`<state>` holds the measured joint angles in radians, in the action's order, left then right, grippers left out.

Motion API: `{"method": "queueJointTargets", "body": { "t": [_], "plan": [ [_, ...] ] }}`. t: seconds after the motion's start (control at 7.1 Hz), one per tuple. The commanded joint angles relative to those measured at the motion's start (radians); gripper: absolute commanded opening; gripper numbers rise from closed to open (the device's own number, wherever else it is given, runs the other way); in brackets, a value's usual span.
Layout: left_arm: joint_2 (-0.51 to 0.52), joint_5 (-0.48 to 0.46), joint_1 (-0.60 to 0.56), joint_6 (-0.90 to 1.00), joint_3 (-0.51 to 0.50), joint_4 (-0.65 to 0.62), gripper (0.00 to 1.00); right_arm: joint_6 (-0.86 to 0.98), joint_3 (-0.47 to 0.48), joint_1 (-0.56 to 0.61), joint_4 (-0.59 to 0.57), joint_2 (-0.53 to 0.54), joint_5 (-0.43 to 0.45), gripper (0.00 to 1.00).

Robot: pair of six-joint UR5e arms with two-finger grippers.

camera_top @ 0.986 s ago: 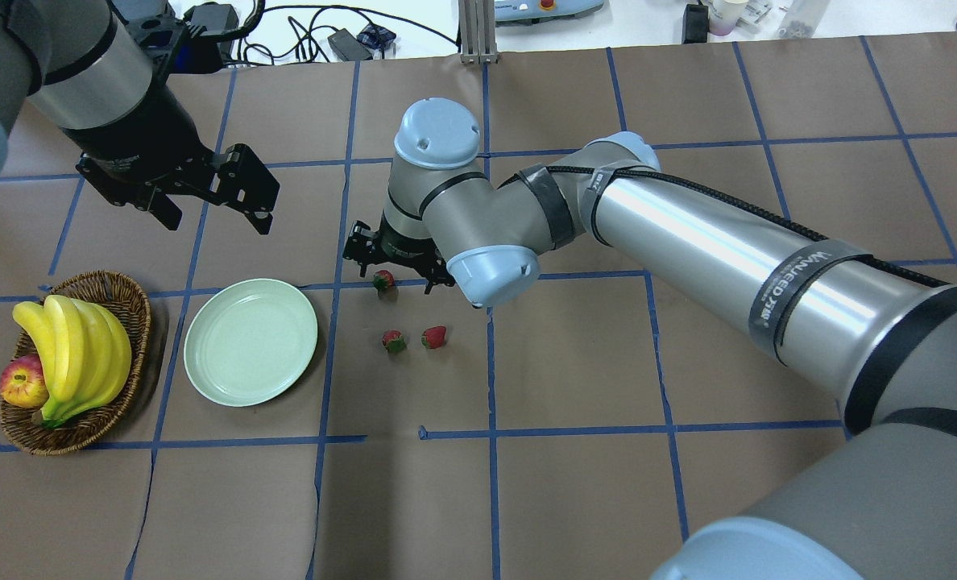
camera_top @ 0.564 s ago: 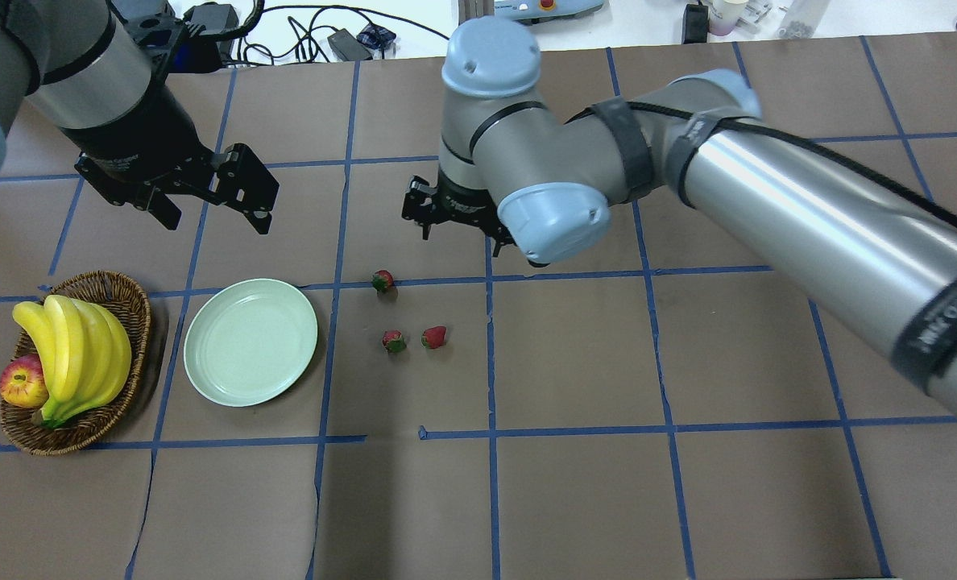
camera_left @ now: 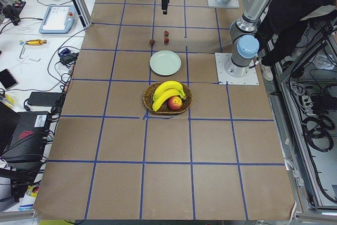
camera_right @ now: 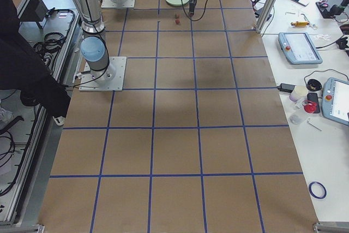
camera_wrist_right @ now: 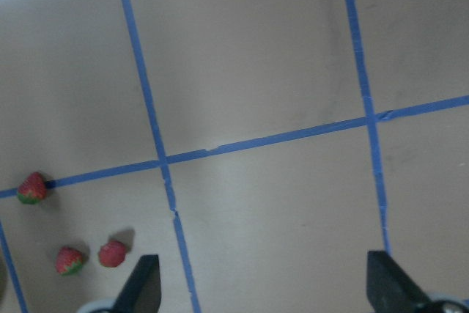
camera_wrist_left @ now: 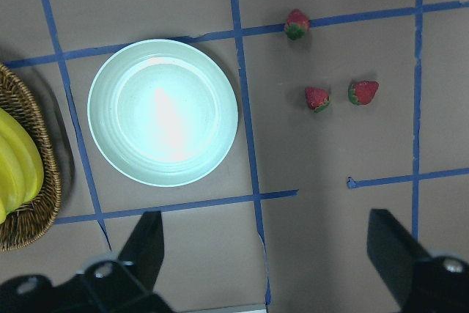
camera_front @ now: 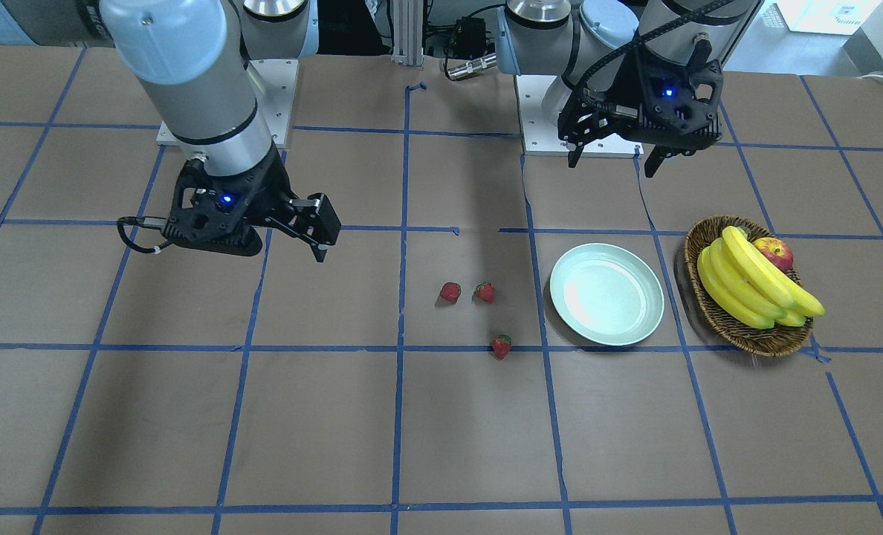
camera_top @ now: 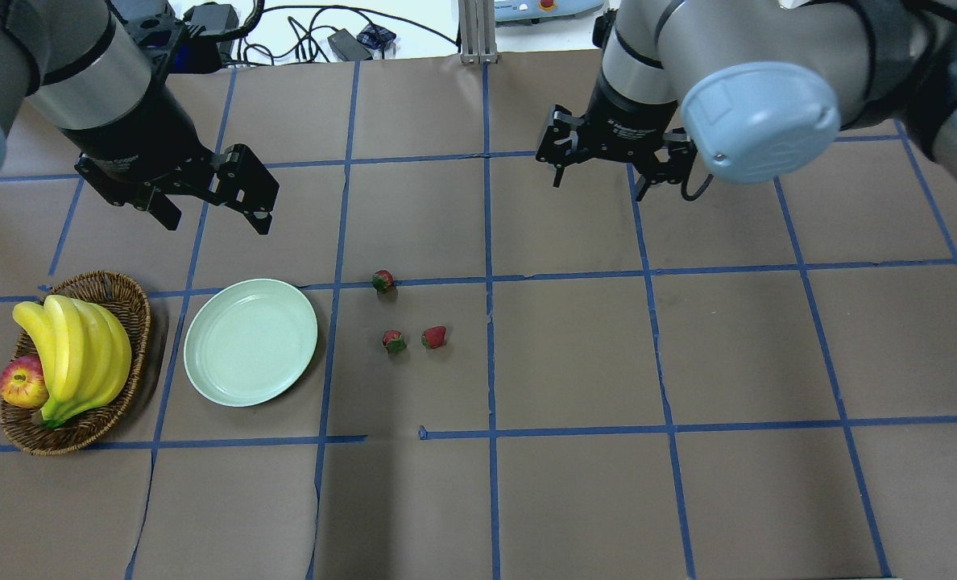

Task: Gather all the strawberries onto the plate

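Observation:
Three strawberries lie on the brown paper right of the plate (camera_top: 250, 341): one (camera_top: 382, 280) on a blue tape line, two more (camera_top: 394, 341) (camera_top: 435, 337) side by side nearer me. The mint plate holds nothing. My left gripper (camera_top: 213, 216) hangs open above the table beyond the plate; its wrist view looks down on the plate (camera_wrist_left: 163, 111) and the strawberries (camera_wrist_left: 316, 98). My right gripper (camera_top: 599, 181) is open and empty, raised well to the right of the fruit and further back. The strawberries (camera_wrist_right: 69, 260) sit at the lower left of its wrist view.
A wicker basket (camera_top: 116, 290) with bananas (camera_top: 76, 354) and an apple (camera_top: 21, 382) stands left of the plate. Blue tape lines grid the paper. Cables and devices lie past the table's far edge.
My right gripper has risen from around the far strawberry and swung right and back with nothing in it. The strawberries and the left arm stay put.

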<state>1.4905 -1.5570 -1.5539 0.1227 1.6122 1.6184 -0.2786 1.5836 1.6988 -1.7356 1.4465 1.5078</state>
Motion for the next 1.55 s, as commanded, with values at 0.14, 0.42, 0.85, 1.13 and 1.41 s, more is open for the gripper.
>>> {"method": "queueJointTargets", "body": {
  "t": [0.14,0.42,0.85,1.13,1.41],
  "plan": [
    [-0.001,0.000,0.000,0.000,0.000,0.000,1.00,0.186,0.010,-0.074,0.129,0.092,0.096,0.99],
    [-0.003,-0.002,0.000,0.000,0.000,0.000,1.00,0.176,0.003,-0.103,0.160,0.138,0.100,0.95],
    [-0.003,-0.003,0.000,0.002,-0.002,0.000,1.00,0.167,-0.017,-0.103,0.151,0.143,0.019,1.00],
    [-0.003,-0.003,0.000,0.002,0.000,0.000,1.00,0.153,-0.036,-0.103,0.166,0.143,0.025,1.00],
    [-0.003,-0.003,0.000,0.000,0.000,0.000,1.00,0.160,-0.085,-0.111,0.243,0.126,0.049,1.00]
  ]
}}
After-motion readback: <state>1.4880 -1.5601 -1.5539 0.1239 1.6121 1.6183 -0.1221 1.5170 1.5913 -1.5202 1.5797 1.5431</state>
